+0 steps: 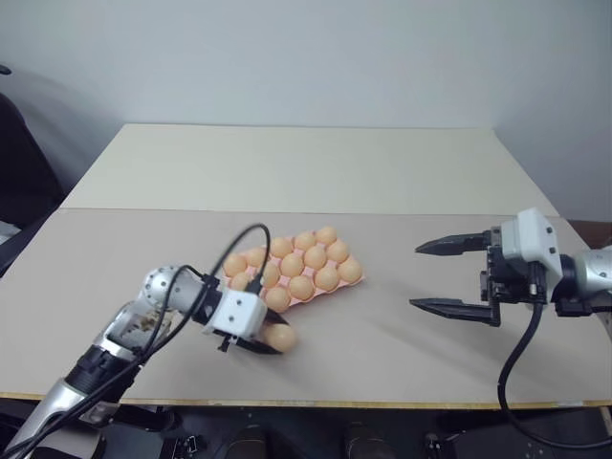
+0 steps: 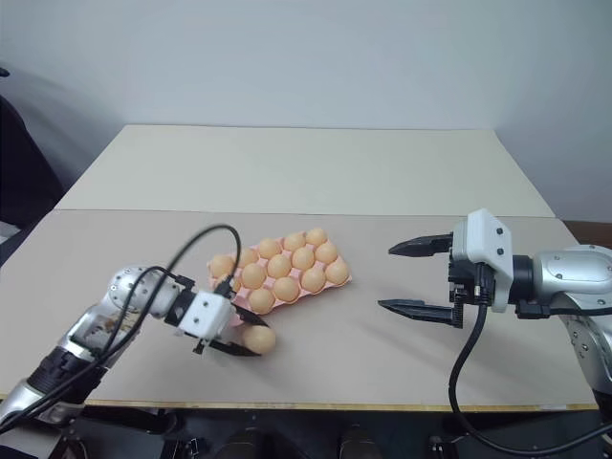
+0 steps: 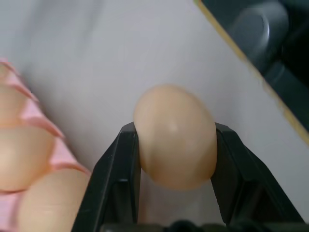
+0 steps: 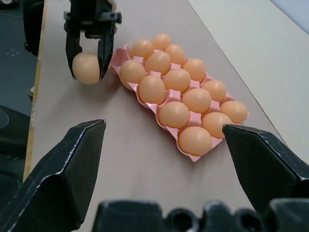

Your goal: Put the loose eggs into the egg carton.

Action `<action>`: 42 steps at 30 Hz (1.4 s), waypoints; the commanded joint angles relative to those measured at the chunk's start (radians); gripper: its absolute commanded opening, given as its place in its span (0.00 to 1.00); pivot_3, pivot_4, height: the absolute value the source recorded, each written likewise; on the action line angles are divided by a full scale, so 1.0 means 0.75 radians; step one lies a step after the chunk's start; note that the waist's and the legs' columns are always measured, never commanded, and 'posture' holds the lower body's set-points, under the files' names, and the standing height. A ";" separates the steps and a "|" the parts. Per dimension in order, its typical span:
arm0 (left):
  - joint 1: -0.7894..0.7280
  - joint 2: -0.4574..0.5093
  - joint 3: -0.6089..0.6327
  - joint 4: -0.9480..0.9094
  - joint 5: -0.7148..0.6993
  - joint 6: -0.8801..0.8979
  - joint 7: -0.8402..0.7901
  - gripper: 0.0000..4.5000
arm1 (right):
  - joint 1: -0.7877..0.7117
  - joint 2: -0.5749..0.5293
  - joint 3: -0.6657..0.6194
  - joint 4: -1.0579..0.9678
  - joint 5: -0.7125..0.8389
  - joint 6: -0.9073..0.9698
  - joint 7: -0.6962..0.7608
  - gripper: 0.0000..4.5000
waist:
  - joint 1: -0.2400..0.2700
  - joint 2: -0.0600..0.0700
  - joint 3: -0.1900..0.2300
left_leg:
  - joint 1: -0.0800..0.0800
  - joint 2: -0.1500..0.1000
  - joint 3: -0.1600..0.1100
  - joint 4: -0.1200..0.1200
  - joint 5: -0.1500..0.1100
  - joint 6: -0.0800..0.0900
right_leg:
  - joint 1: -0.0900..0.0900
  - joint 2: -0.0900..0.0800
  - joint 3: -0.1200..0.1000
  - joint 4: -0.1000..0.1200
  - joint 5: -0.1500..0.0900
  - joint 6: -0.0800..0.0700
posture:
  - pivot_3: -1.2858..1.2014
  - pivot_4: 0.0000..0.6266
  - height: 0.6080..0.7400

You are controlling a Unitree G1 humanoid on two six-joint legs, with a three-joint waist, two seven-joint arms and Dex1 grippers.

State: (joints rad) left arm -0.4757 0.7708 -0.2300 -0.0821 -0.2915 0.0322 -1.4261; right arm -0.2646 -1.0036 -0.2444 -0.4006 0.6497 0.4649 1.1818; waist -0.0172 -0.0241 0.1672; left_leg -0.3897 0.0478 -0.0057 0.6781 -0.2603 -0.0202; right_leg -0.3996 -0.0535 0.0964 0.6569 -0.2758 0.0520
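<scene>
Eggs fill most of the pink carton (image 1: 251, 279), which lies at the middle of the table (image 1: 382, 172) with its long side running from about 8 o'clock to 2 o'clock in the head views. From the right wrist view, fourteen eggs (image 4: 175, 114) can be counted in its cups; the cups at the end nearest the left arm can be checked too, since that arm's gripper stands to the side of them. One loose egg (image 1: 281, 337) is off the carton, just at 6 o'clock of the carton's near left end and close to the table's front edge. The left gripper (image 1: 269, 341) is clenched on this egg: in the left wrist view its two black fingers (image 3: 118, 179) press against the shell from both sides, with the egg's rounded end sticking out past the tips. Whether the egg rests on the table or is raised off it cannot be told. The carton's pink edge and several seated eggs show beside that gripper in the same view, near but not touching it. The right gripper (image 1: 435, 276) hovers at 3 o'clock of the carton, well apart from it, pointing toward it with its jaws spread wide and nothing between them.
</scene>
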 commanded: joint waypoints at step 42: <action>0.338 0.435 0.855 -0.022 -0.408 0.545 0.035 0.99 | -0.085 0.088 0.016 0.104 -0.063 -0.065 -0.048 1.00 | -0.031 0.000 0.000 | -0.001 0.001 0.000 -0.001 0.000 0.000 | -0.003 0.000 0.000 0.000 0.000 0.000 | 0.52 0.24 1.00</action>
State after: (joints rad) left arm -0.2288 1.0758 0.3533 -0.0617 -0.5658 0.4256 -1.3959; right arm -0.3087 -0.9324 -0.2089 -0.3171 0.5927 0.4359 1.1413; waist -0.0404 -0.0240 0.1672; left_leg -0.3906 0.0484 -0.0055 0.6774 -0.2603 -0.0203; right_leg -0.4016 -0.0537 0.0962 0.6572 -0.2759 0.0518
